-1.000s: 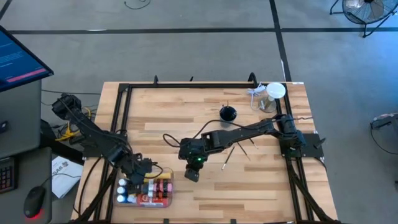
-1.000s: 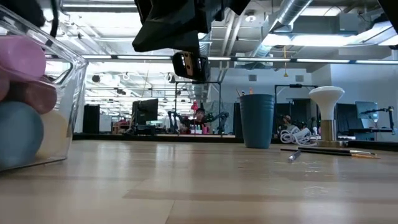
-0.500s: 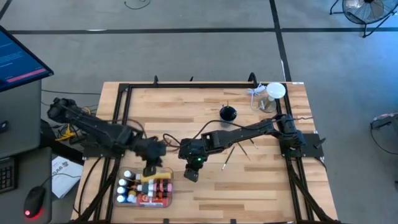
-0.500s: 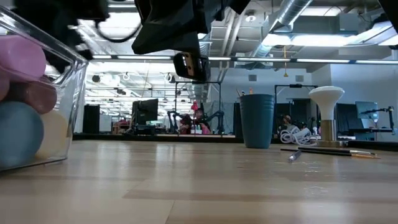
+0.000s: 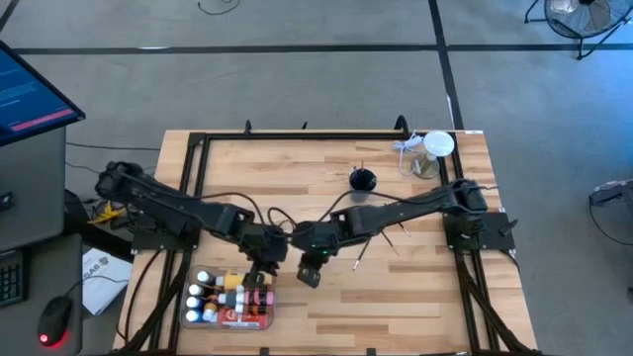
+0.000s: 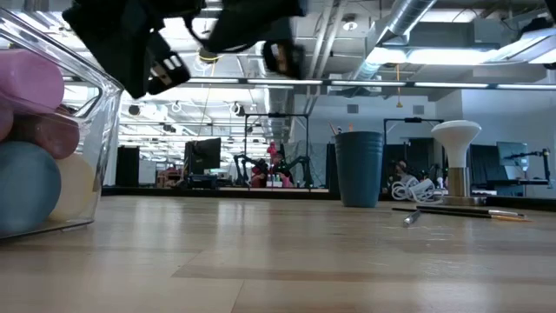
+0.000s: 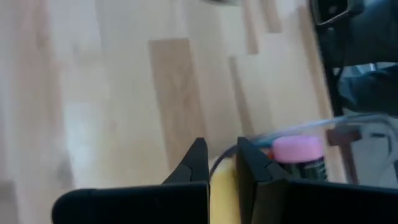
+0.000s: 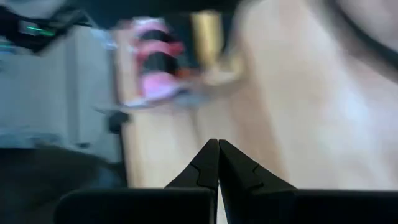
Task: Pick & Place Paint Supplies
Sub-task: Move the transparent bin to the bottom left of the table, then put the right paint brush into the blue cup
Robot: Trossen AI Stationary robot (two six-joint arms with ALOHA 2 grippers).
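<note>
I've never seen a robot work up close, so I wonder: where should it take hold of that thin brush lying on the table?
Grip the brush around the middle of its handle, coming straight down from above with the fingers closing across it. It is long, thin and lies flat on the table, so a sideways approach would probably find nothing to catch.

Grey concrete floor, black tape lines; fan top right; exposed ceiling ducts.

Paint bottles inside clear bin
</note>
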